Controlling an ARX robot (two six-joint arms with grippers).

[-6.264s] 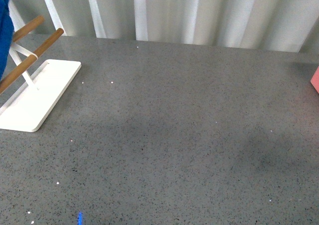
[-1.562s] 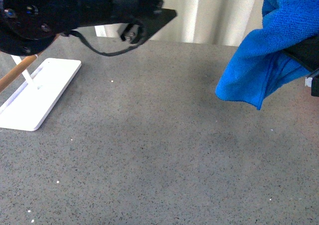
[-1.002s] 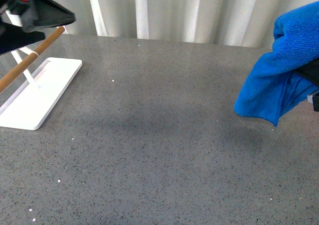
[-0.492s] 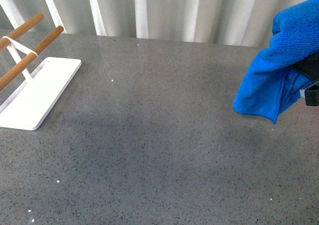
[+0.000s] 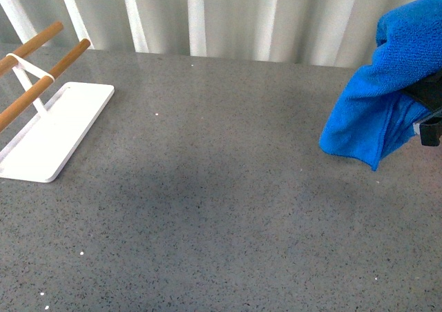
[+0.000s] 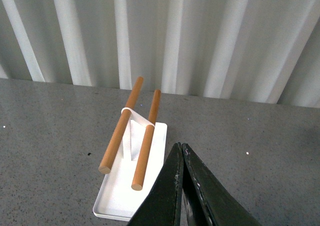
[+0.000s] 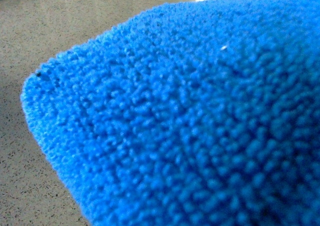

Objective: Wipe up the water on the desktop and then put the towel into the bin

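Blue towel (image 5: pixel 387 98) hangs lengthwise downward, its corner pointing at desktop (image 5: pixel 228 208).

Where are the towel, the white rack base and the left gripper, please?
towel (image 5: pixel 373 112): front view, on its hanging blue fold.
white rack base (image 5: pixel 62 129): front view, on the bare flat plate.
left gripper (image 6: pixel 181 147): left wrist view, where the closed fingertips meet.

Centre: I see the desktop (image 5: pixel 221 208) open across its middle and near edge, wide enough for a pass.
Left: the white rack base (image 5: pixel 59 125) and its two slanted wooden rods (image 5: pixel 45 77) block that corner.
Right: the towel (image 5: pixel 383 98) hangs above the surface, leaving little room beneath.
Back: the pleated curtain (image 5: pixel 242 15) closes the far edge.
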